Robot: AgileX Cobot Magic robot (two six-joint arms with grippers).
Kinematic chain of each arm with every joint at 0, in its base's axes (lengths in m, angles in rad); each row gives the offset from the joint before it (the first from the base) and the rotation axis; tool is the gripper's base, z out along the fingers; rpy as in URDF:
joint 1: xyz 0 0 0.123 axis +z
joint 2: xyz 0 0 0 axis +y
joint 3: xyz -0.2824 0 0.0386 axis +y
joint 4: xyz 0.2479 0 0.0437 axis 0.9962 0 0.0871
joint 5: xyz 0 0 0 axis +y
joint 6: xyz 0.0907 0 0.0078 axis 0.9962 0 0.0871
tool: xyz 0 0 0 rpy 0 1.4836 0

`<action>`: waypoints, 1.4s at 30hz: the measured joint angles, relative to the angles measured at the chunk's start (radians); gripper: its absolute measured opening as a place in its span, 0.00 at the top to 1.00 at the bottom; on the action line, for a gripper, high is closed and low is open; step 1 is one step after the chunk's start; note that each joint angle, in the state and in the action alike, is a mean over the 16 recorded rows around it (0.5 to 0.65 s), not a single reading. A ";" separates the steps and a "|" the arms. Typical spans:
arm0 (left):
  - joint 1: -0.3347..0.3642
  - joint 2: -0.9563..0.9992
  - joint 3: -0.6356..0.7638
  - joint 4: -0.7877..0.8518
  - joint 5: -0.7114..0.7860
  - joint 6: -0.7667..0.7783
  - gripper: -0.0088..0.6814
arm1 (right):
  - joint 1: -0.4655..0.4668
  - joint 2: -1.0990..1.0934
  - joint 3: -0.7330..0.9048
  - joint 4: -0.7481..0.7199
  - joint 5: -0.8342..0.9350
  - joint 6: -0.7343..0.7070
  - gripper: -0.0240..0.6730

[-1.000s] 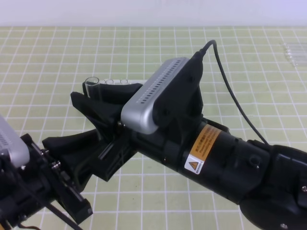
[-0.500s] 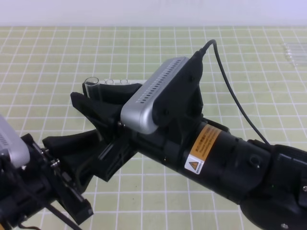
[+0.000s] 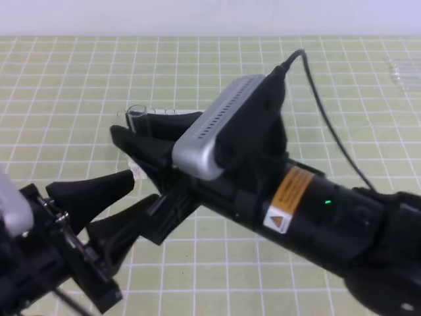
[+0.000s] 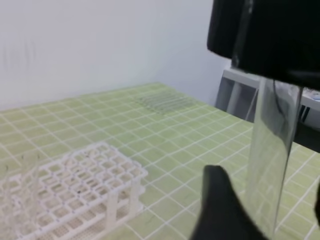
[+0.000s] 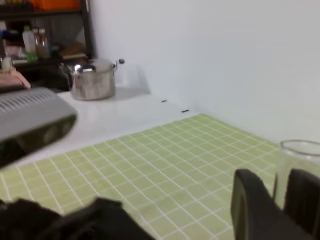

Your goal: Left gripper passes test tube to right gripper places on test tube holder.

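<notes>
My right gripper (image 3: 148, 128), on the arm with the orange label, is shut on the clear test tube (image 3: 136, 112), whose open rim sticks up above the black fingers. In the right wrist view the test tube (image 5: 300, 165) stands between the two pads of the right gripper (image 5: 275, 177). The left gripper (image 3: 143, 188) is open at the lower left. In the left wrist view the test tube (image 4: 270, 165) hangs from the right claw between the spread fingers of the left gripper (image 4: 267, 200), touching neither. The white test tube holder (image 4: 85, 175) stands on the mat at lower left.
A green gridded mat (image 3: 79, 72) covers the table. Several clear tubes (image 3: 400, 69) lie at the far right edge. A steel pot (image 5: 92, 80) sits on a white counter beyond the mat. The left arm's silver module (image 5: 30, 120) is close to the right wrist.
The left gripper's fingers have spread apart and its arm has dropped back a little. The right arm has shifted slightly right with the tube.
</notes>
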 joint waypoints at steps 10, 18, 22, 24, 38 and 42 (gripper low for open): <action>0.000 -0.233 0.001 0.349 0.075 -0.334 0.98 | -0.012 -0.079 0.000 0.049 0.098 -0.048 0.95; 0.000 -0.482 0.027 0.739 0.131 -0.763 0.99 | -0.022 -0.105 0.000 0.074 0.144 -0.058 0.95; 0.000 -0.577 0.073 0.848 0.169 -0.889 0.99 | -0.023 -0.106 0.000 0.076 0.149 -0.062 0.95; 0.000 -0.615 0.107 0.876 0.194 -0.930 0.99 | -0.023 -0.106 0.000 0.076 0.151 -0.064 0.95; 0.000 -0.695 0.336 0.886 0.426 -0.968 0.99 | -0.037 -0.106 0.000 0.082 0.172 -0.072 0.95; 0.000 -0.695 0.360 0.887 0.462 -0.962 0.99 | -0.054 -0.106 0.000 0.090 0.181 -0.073 0.95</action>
